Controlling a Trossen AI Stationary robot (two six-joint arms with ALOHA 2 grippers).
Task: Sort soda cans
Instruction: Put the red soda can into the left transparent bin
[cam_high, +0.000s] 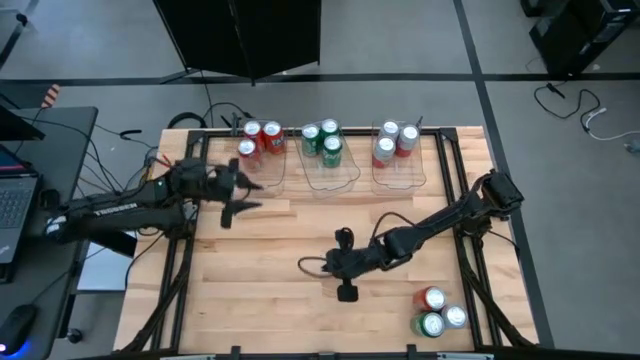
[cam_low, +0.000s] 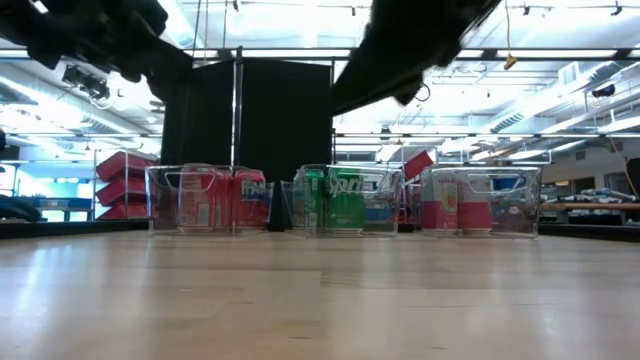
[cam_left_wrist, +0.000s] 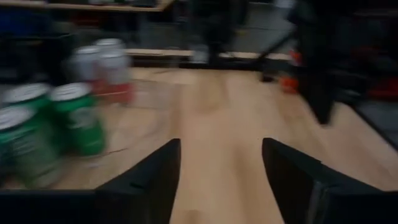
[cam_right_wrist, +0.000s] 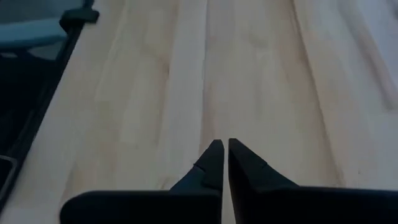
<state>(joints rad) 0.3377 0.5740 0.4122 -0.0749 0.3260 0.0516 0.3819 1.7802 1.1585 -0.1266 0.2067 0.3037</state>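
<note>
1. Nearest bit: three loose soda cans (cam_high: 437, 312) – red, green, silver-white – huddled touching at the desk's (cam_high: 300, 300) front right corner.
2. Mid-desk, the right hand (cam_high: 346, 291) hangs low with its fingers together, empty.
3. Left hand (cam_high: 240, 196) sits just in front of the left bin (cam_high: 263, 163), fingers apart, holding nothing.
4. Far edge: three clear bins – reds left, greens middle, red-and-white right.
5. Cans look light, rigid, slick, dentable – I'd grab mid-body. Green label seems to read "Sprite"; the rest is unreadable.
</note>
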